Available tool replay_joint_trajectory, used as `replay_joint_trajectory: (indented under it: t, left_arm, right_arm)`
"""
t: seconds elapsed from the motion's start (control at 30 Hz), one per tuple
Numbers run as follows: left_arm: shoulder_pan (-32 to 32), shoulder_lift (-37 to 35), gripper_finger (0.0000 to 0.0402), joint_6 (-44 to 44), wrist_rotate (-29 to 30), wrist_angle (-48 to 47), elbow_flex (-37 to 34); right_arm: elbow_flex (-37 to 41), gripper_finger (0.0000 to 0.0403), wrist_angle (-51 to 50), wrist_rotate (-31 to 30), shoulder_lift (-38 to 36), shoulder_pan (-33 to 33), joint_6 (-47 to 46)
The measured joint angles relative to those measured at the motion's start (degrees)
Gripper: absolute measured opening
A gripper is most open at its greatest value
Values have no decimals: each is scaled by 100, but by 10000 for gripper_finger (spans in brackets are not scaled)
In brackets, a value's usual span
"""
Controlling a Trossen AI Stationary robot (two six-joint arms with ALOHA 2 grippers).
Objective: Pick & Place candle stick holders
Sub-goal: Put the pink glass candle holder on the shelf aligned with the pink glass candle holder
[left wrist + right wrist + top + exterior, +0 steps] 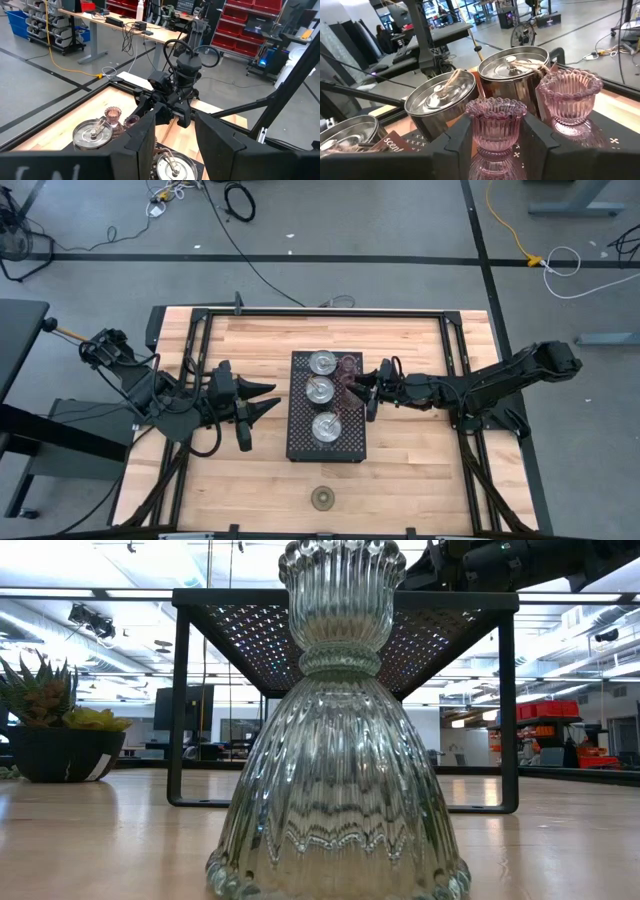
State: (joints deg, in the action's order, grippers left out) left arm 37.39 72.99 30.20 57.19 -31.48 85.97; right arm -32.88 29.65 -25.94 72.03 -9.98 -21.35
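We see the right hand (492,142) with its fingers opening in front of a ribbed purple glass holder (495,122) on the black perforated tray (327,442). Just beyond it stand a pink glass cup (568,100) and three silver tins (442,97). The left hand (262,402) waits shut, beside the tray.

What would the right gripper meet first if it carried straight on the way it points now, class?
The right gripper has the purple glass holder just in front of its fingers, so that comes first; beyond it, probably the silver tins, though depth is unclear.
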Motion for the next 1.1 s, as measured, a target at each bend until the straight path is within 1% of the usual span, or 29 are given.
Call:
replay_joint_trajectory:
  t: [0.13, 0.6, 0.73, 0.93, 1.1]
  left_arm:
    - [0, 0, 142, 0, 0, -7, 0]
    - [0, 0, 142, -86, 0, -7, 0]
    - [0, 0, 142, -85, 0, -7, 0]
    - [0, 0, 142, -87, 0, -4, 0]
    - [0, 0, 142, -88, 0, -4, 0]
  right_arm:
    - [0, 132, 29, 232, 0, 2, -27]
    - [0, 146, 31, 300, 0, 2, 42]
    - [0, 166, 36, 302, 0, 2, 75]
    - [0, 208, 114, 307, 0, 2, 82]
    - [0, 232, 120, 455, 0, 2, 67]
